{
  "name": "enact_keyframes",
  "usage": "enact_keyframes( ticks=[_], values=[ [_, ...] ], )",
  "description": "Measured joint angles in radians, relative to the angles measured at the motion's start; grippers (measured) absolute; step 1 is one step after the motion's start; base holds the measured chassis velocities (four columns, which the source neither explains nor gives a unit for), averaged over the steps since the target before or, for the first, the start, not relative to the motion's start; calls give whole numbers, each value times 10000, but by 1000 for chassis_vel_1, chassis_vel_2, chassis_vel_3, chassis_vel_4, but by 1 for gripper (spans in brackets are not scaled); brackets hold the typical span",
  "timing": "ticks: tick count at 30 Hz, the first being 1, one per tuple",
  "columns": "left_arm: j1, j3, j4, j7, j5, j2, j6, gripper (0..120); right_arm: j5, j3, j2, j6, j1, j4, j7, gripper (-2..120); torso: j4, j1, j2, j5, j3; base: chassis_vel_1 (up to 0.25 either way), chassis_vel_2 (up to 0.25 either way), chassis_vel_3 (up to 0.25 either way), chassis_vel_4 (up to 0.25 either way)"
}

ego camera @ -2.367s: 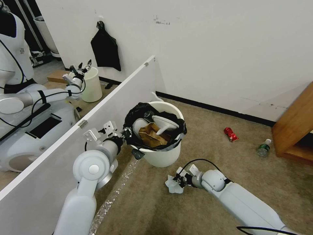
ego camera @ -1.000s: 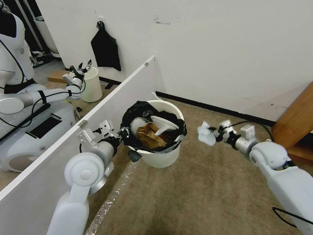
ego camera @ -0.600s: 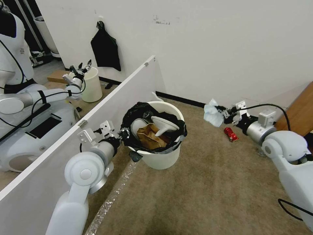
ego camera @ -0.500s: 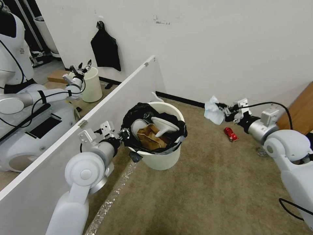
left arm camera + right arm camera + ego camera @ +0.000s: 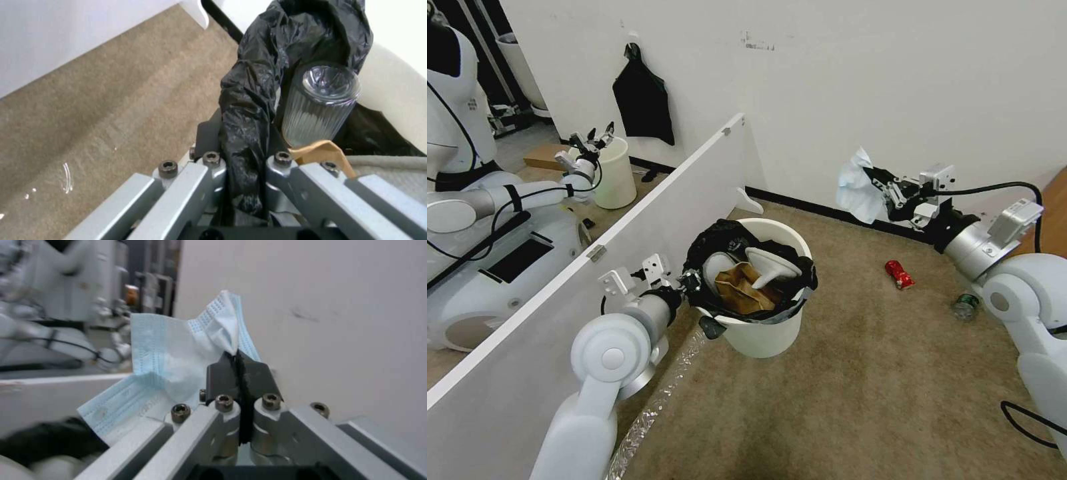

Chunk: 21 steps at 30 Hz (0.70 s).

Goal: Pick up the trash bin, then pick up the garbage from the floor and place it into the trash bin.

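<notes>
Tissue [image 5: 856, 187] pinched in right claw [image 5: 878, 183], above floor.

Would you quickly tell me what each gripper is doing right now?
Left gripper: closed on the black bag over the trash bin rim.
Right gripper: closed on the blue tissue, raised to the right of the bin.

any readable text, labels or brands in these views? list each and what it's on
None readable.
Red snack packet on the carpet: print too small to read.
Green-labelled bottle on the carpet: label too small to read.
Marks on the wall: blurred, unreadable.
Blue tissue held in the right gripper: dotted embossing, no text.
</notes>
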State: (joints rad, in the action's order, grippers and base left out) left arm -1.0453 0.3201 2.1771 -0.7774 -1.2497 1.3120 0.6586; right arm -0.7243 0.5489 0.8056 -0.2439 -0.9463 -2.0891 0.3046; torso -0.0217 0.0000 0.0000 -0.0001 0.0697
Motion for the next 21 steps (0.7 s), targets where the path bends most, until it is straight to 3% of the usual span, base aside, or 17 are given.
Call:
enact_keyframes(
  ticks=[9, 21],
  values=[
    [128, -381, -271, 138, 182, 127, -9, 4, -297, -607, -179, 633, -122, -322, 956, 0, 3, 0, 0, 0, 0, 0, 0, 0, 0],
    [271, -774, -424, 201, 204, 190, -39, 4, -62, -1091, -646, 689, -628, -499, 1297, 0, 0, 0, 0, 1, 0, 0, 0, 0, 0]
  ],
)
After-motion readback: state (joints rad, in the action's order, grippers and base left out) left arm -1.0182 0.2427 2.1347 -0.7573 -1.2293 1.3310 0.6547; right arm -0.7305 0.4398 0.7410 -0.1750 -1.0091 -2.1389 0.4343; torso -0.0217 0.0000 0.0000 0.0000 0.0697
